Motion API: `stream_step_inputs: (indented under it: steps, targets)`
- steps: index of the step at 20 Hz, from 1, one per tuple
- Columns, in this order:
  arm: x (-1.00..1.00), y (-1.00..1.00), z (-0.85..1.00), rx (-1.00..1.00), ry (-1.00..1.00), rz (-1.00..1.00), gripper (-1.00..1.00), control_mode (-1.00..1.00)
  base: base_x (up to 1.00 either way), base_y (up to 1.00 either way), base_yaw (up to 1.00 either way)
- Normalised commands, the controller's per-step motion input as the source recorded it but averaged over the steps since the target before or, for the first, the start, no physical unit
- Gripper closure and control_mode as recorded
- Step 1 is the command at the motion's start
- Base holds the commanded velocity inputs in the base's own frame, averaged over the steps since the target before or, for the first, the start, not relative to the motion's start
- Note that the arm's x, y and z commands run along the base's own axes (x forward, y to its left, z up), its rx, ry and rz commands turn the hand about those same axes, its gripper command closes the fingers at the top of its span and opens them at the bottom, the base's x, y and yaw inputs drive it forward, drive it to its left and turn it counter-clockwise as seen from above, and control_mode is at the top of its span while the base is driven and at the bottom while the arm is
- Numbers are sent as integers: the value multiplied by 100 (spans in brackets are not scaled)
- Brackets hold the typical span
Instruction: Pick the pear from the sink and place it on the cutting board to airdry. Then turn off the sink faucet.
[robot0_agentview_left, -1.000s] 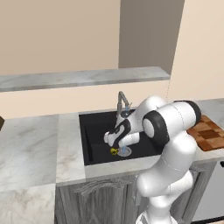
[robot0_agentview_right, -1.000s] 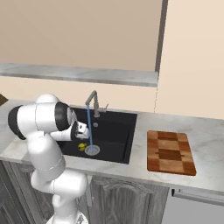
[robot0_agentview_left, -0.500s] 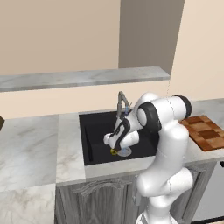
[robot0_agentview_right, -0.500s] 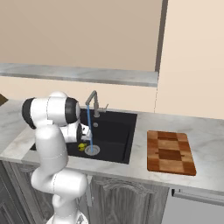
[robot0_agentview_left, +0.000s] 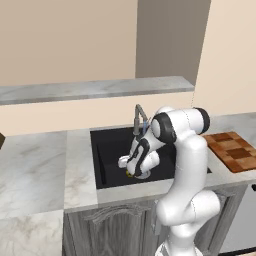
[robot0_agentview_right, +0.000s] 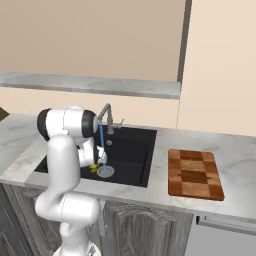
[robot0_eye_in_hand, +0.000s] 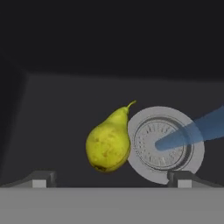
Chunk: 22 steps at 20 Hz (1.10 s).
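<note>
One pear (robot0_eye_in_hand: 108, 146) lay on the floor of the sink (robot0_agentview_left: 107, 152), on its side, with its thin stem toward the one round silver drain ring (robot0_eye_in_hand: 165, 144) and its body just beside that ring, overlapping the ring's edge in the hand view. In the right base view the pear (robot0_agentview_right: 93, 168) showed as a small yellow patch at the near left of the black basin (robot0_agentview_right: 132, 150), tucked against the robot's wrist, just left of the drain ring (robot0_agentview_right: 105, 172).

The one gripper (robot0_eye_in_hand: 111, 177) was down inside the sink, above the pear. Its two grey finger tips (robot0_eye_in_hand: 39, 178) stood wide apart, one on each side of the fruit, and held nothing; neither tip touched the pear. In the left base view the gripper (robot0_agentview_left: 131, 171) was low in the basin, near its front wall, with a scrap of yellow beneath it.

The single sink faucet (robot0_agentview_right: 106, 116) stood at the far edge of the basin, its spout angled forward. One blue stream of water (robot0_agentview_right: 102, 145) ran from the spout down to the drain ring, and in the hand view that stream (robot0_eye_in_hand: 192, 131) crossed the ring from the right.

One cutting board (robot0_agentview_right: 194, 173) of brown and reddish blocks lay flat on the marble counter (robot0_agentview_right: 235, 165) to the right of the sink, well apart from the pear, with nothing on it.
</note>
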Motion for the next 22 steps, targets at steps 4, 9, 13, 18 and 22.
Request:
stream_step_inputs:
  steps: [4,9,13,18,22]
  targets:
    - [21,5,-15,0,0,0,-100,-100,0,0,0]
    - [22,2,-9,0,0,0,-100,-100,0,0,0]
    - [16,0,-8,0,0,-1,-100,-100,0,0,0]
    - [10,0,-9,0,0,-4,-100,-100,0,0,0]
    - [8,0,-11,0,0,-5,-100,-100,0,0,0]
